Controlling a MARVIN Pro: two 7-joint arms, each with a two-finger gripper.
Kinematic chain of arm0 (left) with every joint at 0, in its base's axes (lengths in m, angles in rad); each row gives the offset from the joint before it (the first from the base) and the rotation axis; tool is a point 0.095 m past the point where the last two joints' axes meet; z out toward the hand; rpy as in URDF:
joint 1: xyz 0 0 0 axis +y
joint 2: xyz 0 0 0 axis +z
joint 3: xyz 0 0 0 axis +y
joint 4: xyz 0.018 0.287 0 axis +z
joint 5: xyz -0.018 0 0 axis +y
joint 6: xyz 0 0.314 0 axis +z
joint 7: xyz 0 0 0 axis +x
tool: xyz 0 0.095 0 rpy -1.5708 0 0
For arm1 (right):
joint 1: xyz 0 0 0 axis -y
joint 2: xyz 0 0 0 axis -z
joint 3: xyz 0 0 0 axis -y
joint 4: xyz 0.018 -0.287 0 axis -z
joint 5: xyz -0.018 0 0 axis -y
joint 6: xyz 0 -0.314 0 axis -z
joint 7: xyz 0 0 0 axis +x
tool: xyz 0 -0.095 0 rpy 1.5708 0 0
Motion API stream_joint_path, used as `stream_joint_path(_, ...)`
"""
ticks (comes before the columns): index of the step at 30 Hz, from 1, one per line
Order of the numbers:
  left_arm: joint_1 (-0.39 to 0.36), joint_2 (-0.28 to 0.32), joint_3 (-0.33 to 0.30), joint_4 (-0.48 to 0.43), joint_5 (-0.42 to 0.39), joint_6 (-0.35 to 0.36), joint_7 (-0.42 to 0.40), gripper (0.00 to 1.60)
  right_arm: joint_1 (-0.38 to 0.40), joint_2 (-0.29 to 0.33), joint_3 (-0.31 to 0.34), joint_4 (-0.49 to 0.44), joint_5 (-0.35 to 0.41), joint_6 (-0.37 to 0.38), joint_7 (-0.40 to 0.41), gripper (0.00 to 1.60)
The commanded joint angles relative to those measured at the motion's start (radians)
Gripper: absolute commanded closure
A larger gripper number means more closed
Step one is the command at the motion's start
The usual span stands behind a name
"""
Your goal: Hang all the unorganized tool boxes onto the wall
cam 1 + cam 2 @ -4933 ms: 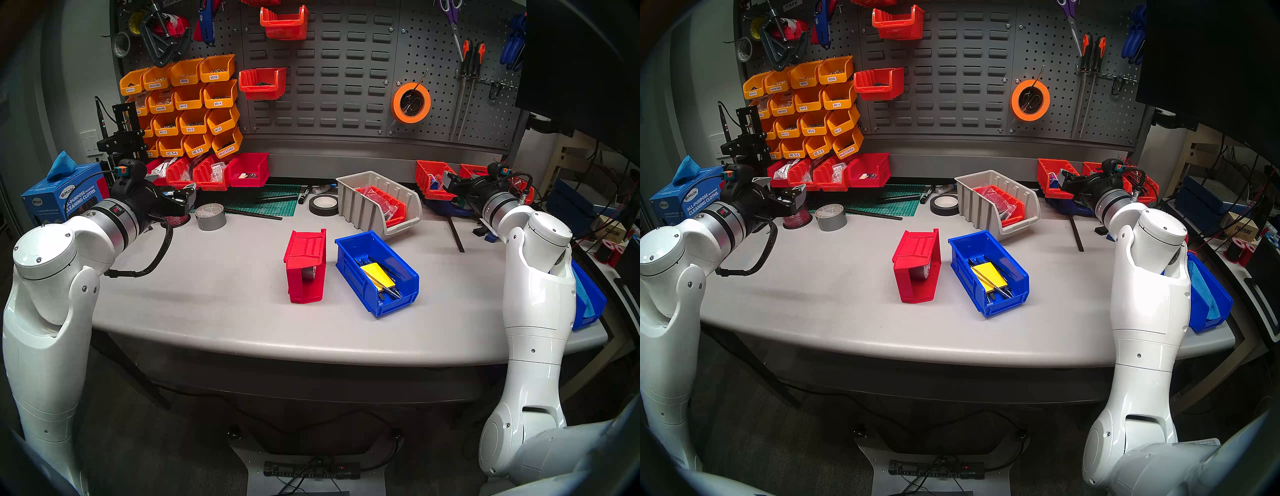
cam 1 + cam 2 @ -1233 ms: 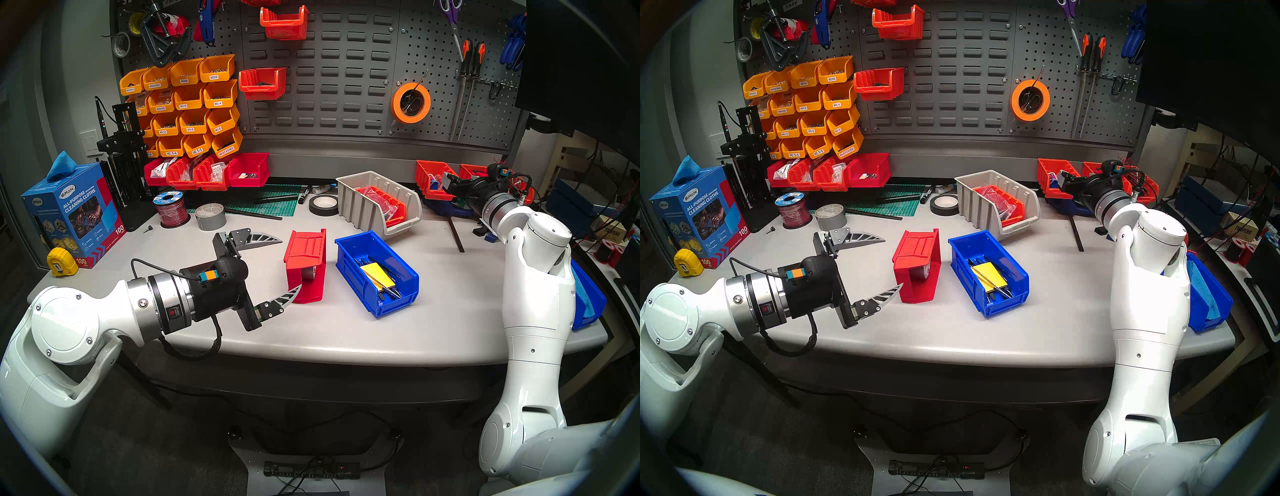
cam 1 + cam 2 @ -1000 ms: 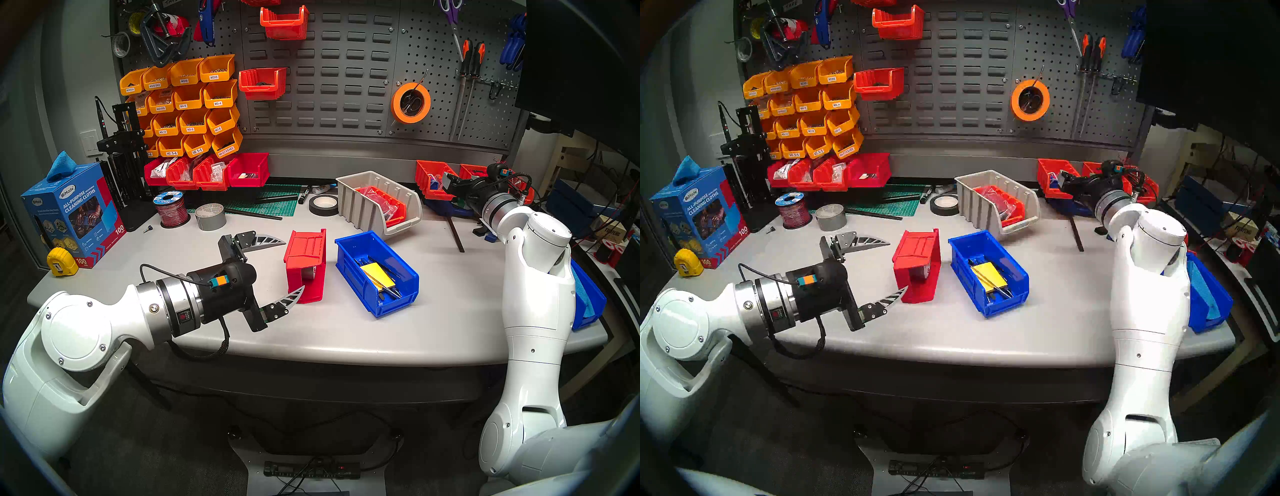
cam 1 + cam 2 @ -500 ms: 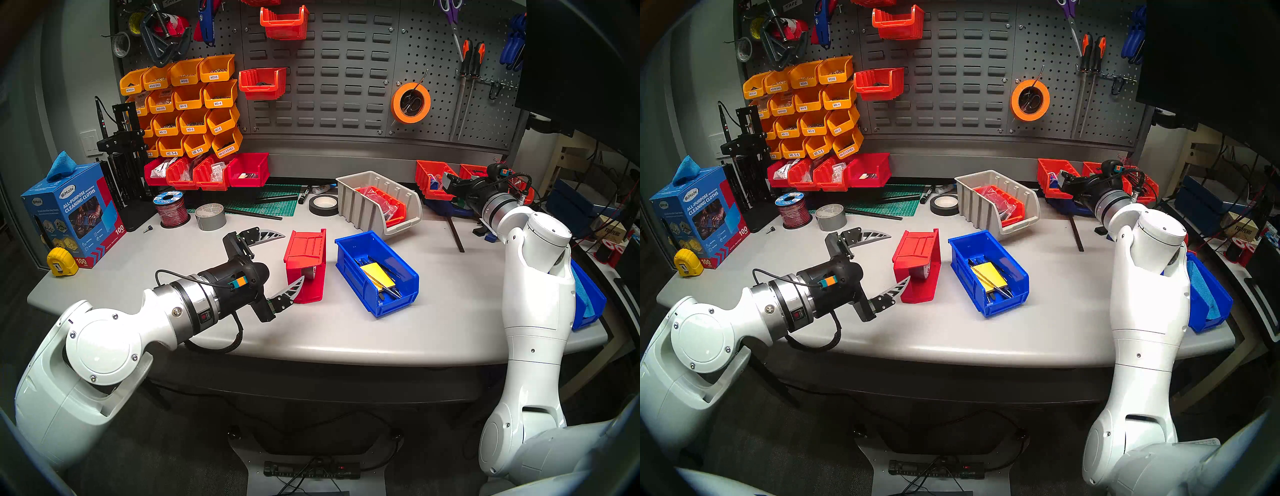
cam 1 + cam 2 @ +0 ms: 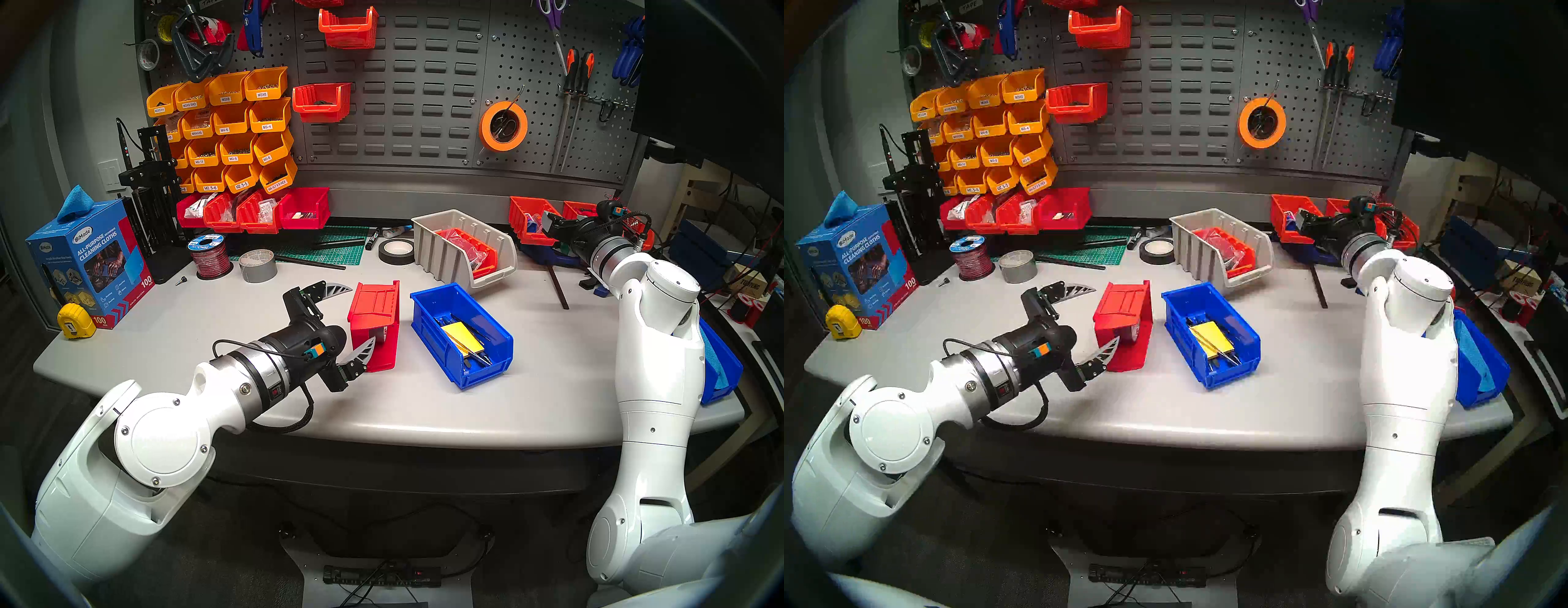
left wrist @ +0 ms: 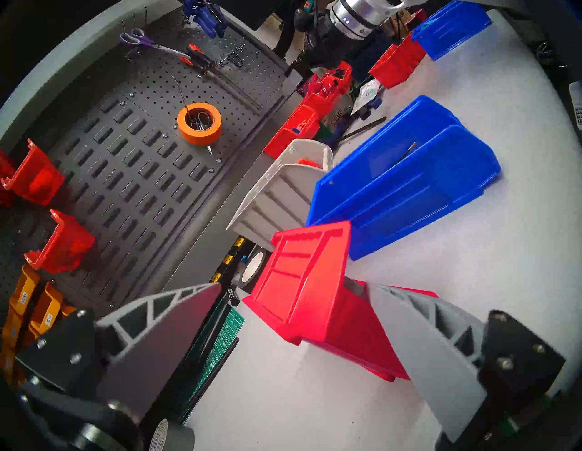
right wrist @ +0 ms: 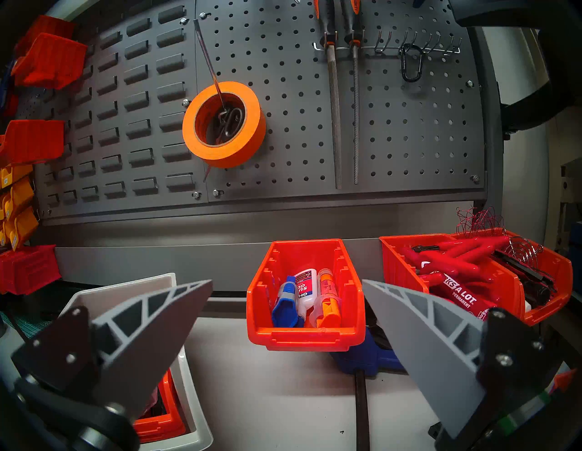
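A red tool box (image 5: pixel 375 327) lies tipped over mid-table, its open side to the right. My left gripper (image 5: pixel 361 315) is open at the box's left side. In the left wrist view its near finger (image 6: pixel 419 340) overlaps the red tool box (image 6: pixel 302 283), and the far finger (image 6: pixel 163 318) stands apart. A blue tool box (image 5: pixel 462 335) with a yellow pad sits right of it. The beige ribbed tool box (image 5: pixel 462 250) is behind. The slotted wall (image 5: pixel 403 97) rises at the back. My right gripper (image 7: pixel 287 282) hangs open at the far right, empty.
Yellow-orange labelled bins (image 5: pixel 229 127) and three red bins (image 5: pixel 322 102) hang on the wall, with an orange tape roll (image 5: pixel 503 126). Red bins (image 5: pixel 254 212) line the wall's base. Tape rolls (image 5: pixel 258 265), a wire spool (image 5: pixel 210 257) and a blue carton (image 5: pixel 85 263) stand at left.
My left arm has moved back, down and right, and its open fingers have closed in on the red box's left side. The right arm and the boxes have not moved.
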Motion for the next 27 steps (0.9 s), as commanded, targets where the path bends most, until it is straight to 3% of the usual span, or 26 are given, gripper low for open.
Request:
stream_joint_path(1,-0.063,-0.024,0.050,-0.006,0.063,0.054,0.034,0.00,0.006,0.001,0.000,-0.015,0.001,-0.002,0.000,0.00)
stream_joint_path(12,-0.122,-0.051,0.135,-0.006,0.150,0.152,0.058,0.00,0.006,0.001,0.000,-0.015,0.001,-0.002,0.000,0.00)
stream_joint_path(14,-0.127,-0.056,0.140,-0.006,0.148,0.159,0.056,0.08,0.006,0.001,0.000,-0.015,0.001,-0.002,0.000,0.00)
stream_joint_path(15,-0.127,-0.054,0.147,-0.006,0.156,0.170,0.055,1.60,0.006,0.001,0.000,-0.015,0.001,-0.002,0.000,0.00)
stream_joint_path(24,-0.124,-0.096,0.153,-0.006,0.143,0.214,0.077,1.60,0.006,0.001,0.000,-0.016,0.001,-0.002,0.000,0.00)
stream_joint_path(27,-0.126,-0.147,0.141,-0.006,0.106,0.250,0.087,1.60,0.006,0.001,0.000,-0.016,0.001,-0.002,0.000,0.00)
